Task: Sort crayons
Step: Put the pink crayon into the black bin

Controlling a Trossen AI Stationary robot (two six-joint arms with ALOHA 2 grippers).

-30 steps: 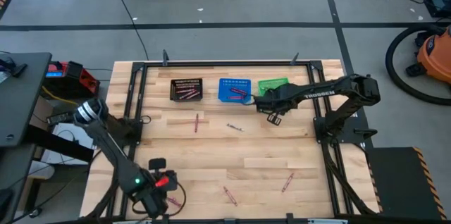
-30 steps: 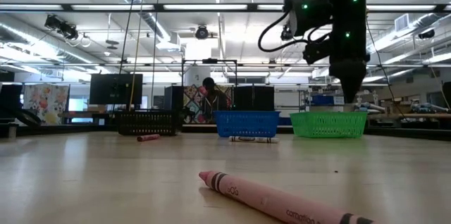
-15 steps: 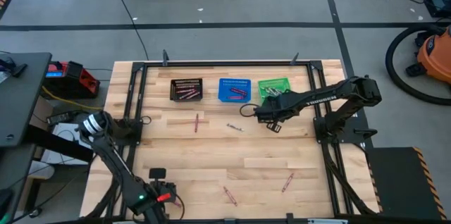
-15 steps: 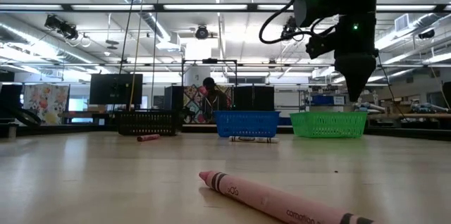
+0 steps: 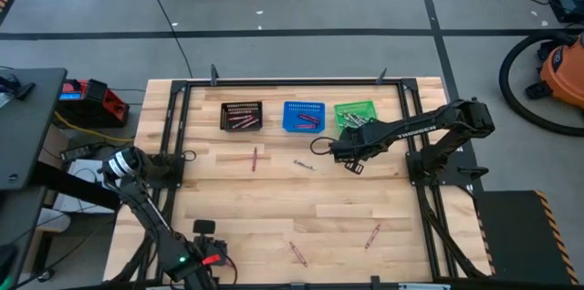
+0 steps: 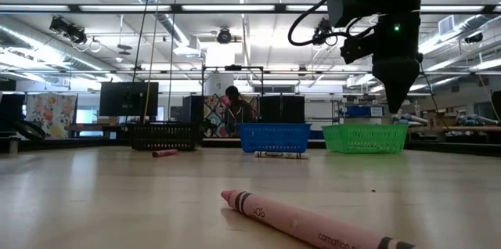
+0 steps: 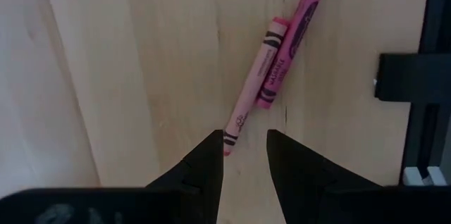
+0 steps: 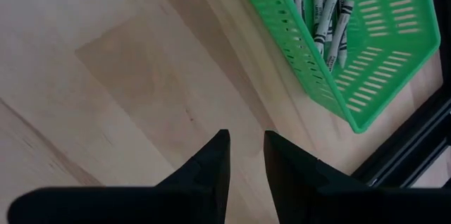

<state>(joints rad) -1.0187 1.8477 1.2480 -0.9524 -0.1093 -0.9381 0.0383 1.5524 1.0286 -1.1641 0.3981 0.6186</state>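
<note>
Room: workshop hall with ceiling strip lights behind my table (image 5: 347, 199); a person (image 6: 233, 108) sits far off beyond the baskets.
Right end effector (image 5: 354, 157): hanging above bare wood just in front of the green basket (image 5: 352, 110); fingers (image 8: 211, 162) parted by a narrow gap, empty.
Nearest crayons to it: pale grey crayons (image 8: 331, 9) lying inside the green basket; one loose pale crayon (image 5: 304, 165) on the wood near it, toward the middle.
Left end effector (image 7: 244, 155): at the table's near left edge, low over the wood; fingers slightly apart, gripping nothing I can see.
Nearest crayons to it: two pink crayons (image 7: 271, 69) side by side and touching; one tip lies right at the finger gap.
Farther out: blue basket (image 5: 303, 116) and black basket (image 5: 242, 115) each contain red-pink crayons; more lie loose on the table.
</note>
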